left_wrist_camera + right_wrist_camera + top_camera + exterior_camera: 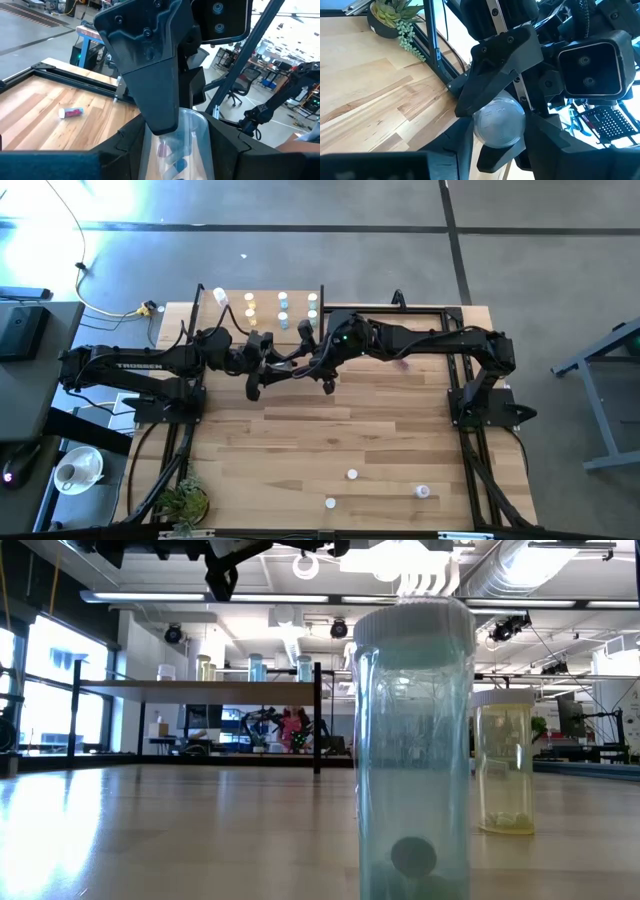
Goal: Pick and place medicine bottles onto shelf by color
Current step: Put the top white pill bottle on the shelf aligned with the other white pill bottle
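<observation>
I find one clear bottle [182, 145] bridged between my grippers above table centre, left gripper [254, 385] clamping its body, right gripper [327, 380] closing on the bottom end, long axis nine-to-three, shelf [262, 310] at twelve

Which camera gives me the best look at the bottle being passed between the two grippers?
Left wrist view: the clear bottle shows lengthwise between the fingers. Right wrist view shows only its clear bottom. High view hides it between both grippers; low view misses it.
</observation>
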Controlling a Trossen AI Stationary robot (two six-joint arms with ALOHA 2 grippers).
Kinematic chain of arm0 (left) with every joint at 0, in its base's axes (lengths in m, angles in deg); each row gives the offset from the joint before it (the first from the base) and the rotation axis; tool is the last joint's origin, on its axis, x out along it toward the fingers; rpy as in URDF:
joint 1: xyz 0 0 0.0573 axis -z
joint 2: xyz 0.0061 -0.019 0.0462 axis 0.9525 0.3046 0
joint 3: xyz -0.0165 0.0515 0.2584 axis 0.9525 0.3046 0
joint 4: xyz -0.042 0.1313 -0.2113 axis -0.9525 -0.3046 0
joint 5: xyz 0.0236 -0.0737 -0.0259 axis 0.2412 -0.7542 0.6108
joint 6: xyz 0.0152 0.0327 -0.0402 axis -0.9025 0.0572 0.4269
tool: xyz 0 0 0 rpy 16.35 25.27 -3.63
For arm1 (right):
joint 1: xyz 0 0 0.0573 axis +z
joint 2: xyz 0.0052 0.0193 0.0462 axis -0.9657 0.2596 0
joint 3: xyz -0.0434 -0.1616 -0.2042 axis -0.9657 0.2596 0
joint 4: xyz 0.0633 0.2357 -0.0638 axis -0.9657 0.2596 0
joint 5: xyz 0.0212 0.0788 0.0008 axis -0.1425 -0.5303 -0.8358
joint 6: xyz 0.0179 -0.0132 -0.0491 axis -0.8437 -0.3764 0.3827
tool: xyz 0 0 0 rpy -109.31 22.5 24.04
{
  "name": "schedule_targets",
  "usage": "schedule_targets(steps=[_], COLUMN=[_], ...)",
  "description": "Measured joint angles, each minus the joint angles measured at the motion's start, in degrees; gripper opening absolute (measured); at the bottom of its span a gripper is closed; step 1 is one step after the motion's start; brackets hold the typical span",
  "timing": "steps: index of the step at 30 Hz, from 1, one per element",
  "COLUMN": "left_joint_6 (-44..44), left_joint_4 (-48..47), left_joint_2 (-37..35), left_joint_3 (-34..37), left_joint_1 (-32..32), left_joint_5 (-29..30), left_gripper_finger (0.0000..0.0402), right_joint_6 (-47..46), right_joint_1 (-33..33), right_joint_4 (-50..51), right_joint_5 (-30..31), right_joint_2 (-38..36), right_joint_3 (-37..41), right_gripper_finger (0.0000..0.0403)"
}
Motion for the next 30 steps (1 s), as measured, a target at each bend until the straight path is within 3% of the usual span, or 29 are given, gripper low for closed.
schedule_targets(steps=[21,30], left_joint_6=[-7.9,-8.3], left_joint_4=[-0.1,-3.4], left_joint_2=[-0.6,-5.2], left_joint_3=[0.0,0.0], left_joint_1=[-0.7,-5.5], left_joint_5=[7.2,7.4], left_gripper_finger=[0.0219,0.0221], right_joint_6=[-1.3,-3.0], right_joint_1=[0.0,-1.9], right_joint_4=[1.6,2.0], right_joint_5=[5.3,8.3], right_joint_2=[-0.2,-1.6], right_joint_3=[0.0,0.0], right_gripper_finger=[0.0134,0.0134])
